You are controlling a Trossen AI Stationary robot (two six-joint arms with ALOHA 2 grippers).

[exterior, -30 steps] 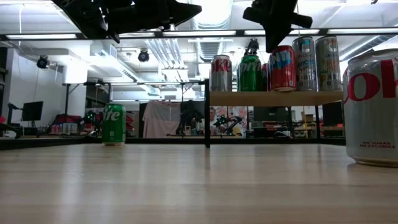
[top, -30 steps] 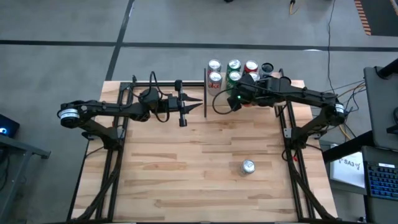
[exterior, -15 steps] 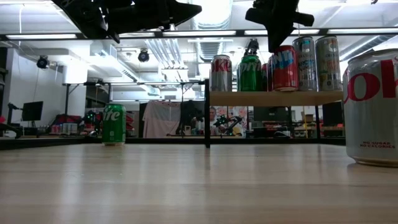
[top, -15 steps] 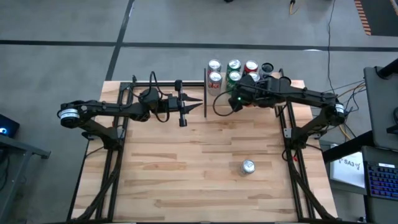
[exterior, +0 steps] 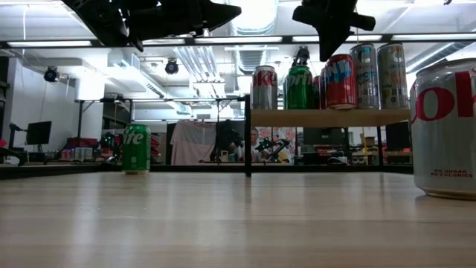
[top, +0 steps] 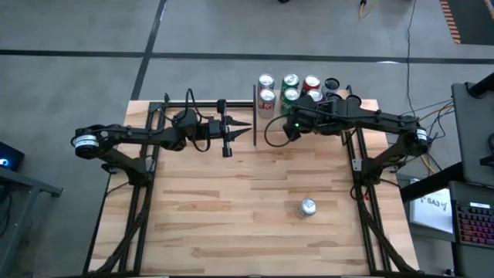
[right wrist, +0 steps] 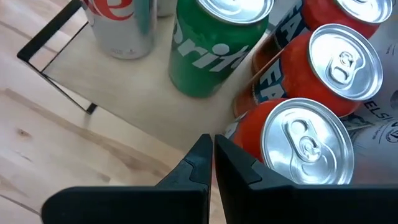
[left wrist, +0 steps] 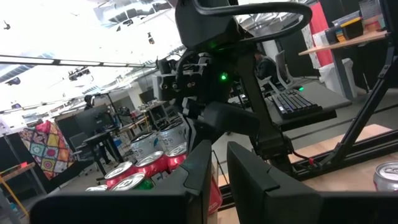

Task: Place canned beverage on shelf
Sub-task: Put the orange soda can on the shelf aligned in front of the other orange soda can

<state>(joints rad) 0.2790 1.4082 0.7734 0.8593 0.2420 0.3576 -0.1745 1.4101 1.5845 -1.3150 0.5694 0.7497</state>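
The shelf (exterior: pixel 327 117) is a small light wood board on black posts at the table's far edge. Several cans stand on it: silver (right wrist: pixel 121 25), green (right wrist: pixel 211 43) and red (right wrist: pixel 298 149). A silver Coke can (top: pixel 308 207) stands upright on the table near the front right. A green can (exterior: pixel 136 149) stands on the table farther left. My right gripper (right wrist: pixel 213 146) hangs shut over the shelf's near edge, just beside the nearest red can and holding nothing. My left gripper (top: pixel 248 129) hovers shut, pointing level at the shelf's left post.
The shelf's black corner post (top: pixel 255 112) stands between the two grippers. The table's wide middle and front left (top: pixel 201 208) are bare wood. Arm frames run along both table sides. Beyond the table lies a workshop room.
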